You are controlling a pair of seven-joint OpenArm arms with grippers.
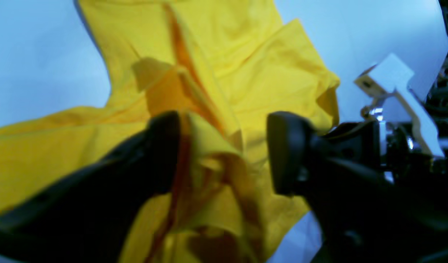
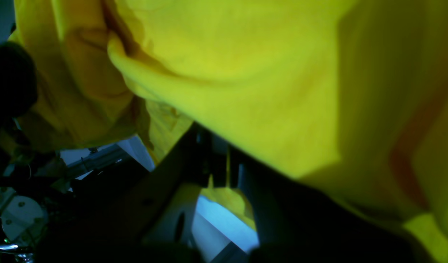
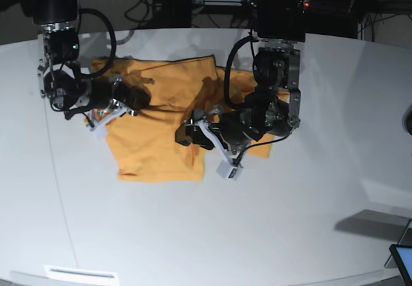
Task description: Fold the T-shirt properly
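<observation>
A pale round table (image 3: 193, 234) is seen, dark cabling behind. The T-shirt (image 3: 158, 138) lies spread on it. The left gripper (image 1: 224, 149) is parted around a fold; the right gripper (image 3: 138, 96) is clamped onto its fabric.

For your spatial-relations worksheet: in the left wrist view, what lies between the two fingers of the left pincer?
Bunched T-shirt fabric fills the gap between the open left pincer fingers, in the left wrist view.

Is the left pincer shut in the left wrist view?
No, the left pincer is open: its two black fingers stand apart, with a bunch of the T-shirt loose between them.
</observation>
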